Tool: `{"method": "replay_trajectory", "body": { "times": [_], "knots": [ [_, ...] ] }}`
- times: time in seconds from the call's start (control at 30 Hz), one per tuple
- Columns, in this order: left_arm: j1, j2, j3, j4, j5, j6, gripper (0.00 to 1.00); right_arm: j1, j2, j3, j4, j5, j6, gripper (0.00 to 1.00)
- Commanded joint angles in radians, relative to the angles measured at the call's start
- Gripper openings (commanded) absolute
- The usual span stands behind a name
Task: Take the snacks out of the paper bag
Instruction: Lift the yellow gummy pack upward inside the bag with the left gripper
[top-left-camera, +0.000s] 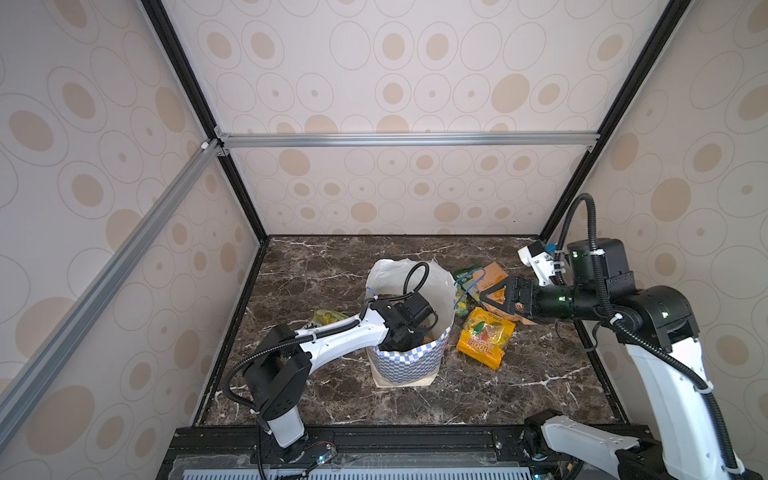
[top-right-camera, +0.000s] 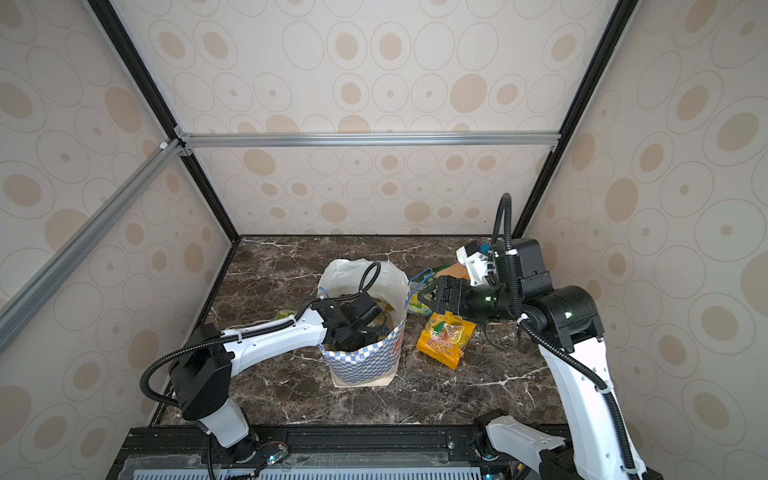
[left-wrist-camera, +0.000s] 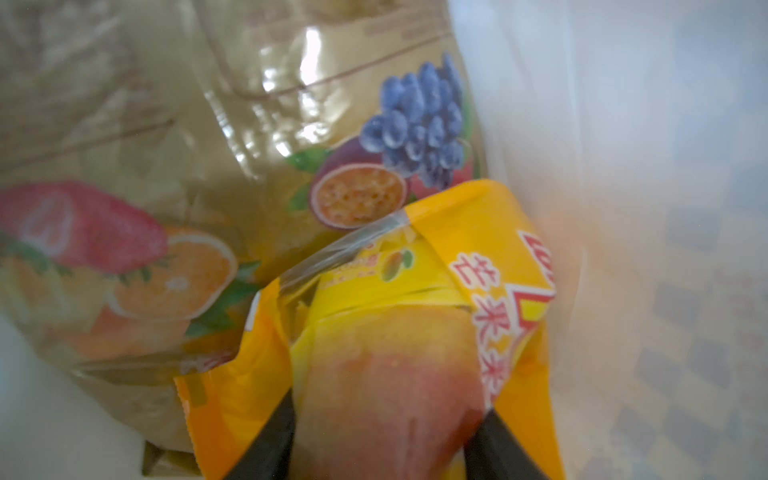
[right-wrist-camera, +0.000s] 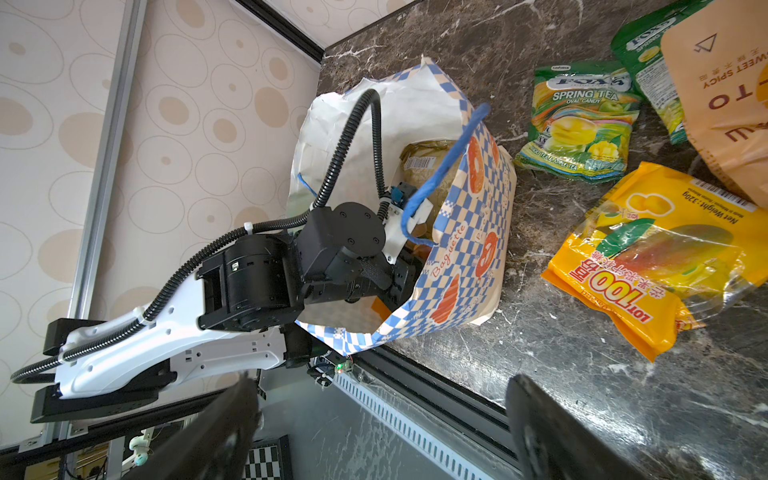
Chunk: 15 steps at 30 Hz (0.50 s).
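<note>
Gently lift clear of the paper bag (top-left-camera: 407, 361), with left end effector (left-wrist-camera: 390, 407) clenched on the yellow mango packet (left-wrist-camera: 457, 220), right end effector (right-wrist-camera: 382, 384) released.

Cream walls (top-left-camera: 395, 62) with tan ovals and aluminium rails (top-left-camera: 407, 139) enclose a dark, white-veined marble tabletop (top-left-camera: 332, 266).

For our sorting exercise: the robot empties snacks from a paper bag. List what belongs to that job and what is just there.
Job: paper bag, left gripper, yellow packet, golden bag, gummy bag, green packets.
Just there: marble table, frame rail.
</note>
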Motion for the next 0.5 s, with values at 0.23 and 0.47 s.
{"method": "replay_trajectory", "body": {
  "times": [0.23,0.47],
  "knots": [
    [-0.006,0.061,-0.060,-0.085,-0.048,0.010,0.00,0.009,0.000,0.006,-0.002,0.009,-0.002,0.96],
    [-0.004,0.020,0.033,-0.123,-0.117,0.015,0.00,0.012,0.012,0.034,-0.020,0.022,-0.013,0.96]
  ]
}}
